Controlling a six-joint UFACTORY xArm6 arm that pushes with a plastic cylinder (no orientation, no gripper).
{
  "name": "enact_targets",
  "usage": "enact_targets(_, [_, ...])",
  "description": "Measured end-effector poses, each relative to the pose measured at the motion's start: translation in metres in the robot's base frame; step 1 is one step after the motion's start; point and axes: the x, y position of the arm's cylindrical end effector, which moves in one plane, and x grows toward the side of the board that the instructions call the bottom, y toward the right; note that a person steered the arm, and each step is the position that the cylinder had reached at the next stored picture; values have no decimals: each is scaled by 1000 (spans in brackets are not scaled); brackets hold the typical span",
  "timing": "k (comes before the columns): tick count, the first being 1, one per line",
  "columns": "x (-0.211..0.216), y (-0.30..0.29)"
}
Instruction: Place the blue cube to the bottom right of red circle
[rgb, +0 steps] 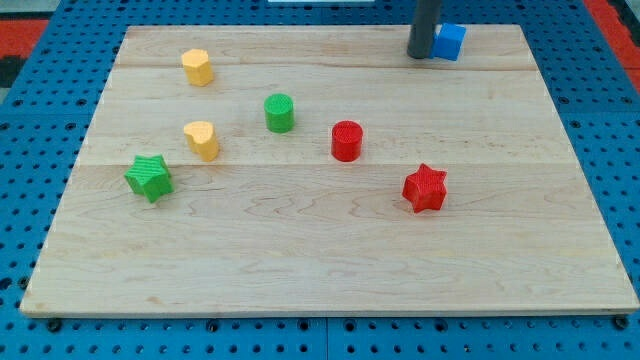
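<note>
**What the view keeps from me**

My rod runs out of the view's top edge, so only its lower stretch shows, ending at my tip (419, 56). The rod stands just left of the blue cube (451, 41); whether my tip touches the cube or sits just beside it, I cannot tell.

The desk's front edge and front corners lie inside the view, but little of its underside shows. The blue pegboard (30, 150) around it runs off the left, right and bottom edges. Red patches (20, 25) in the top corners are cropped too short to identify.
</note>
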Motion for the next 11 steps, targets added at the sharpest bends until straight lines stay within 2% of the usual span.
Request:
enact_targets(1, [-5, -36])
enact_targets(2, [-55, -31])
enact_targets(3, [-54, 0])
enact_targets(4, [-46, 94])
enact_targets(5, [-25, 114])
enact_targets(7, [48, -39])
enact_targets(8, [65, -70])
enact_targets(9, [59, -16])
enact_targets(11, [103, 41])
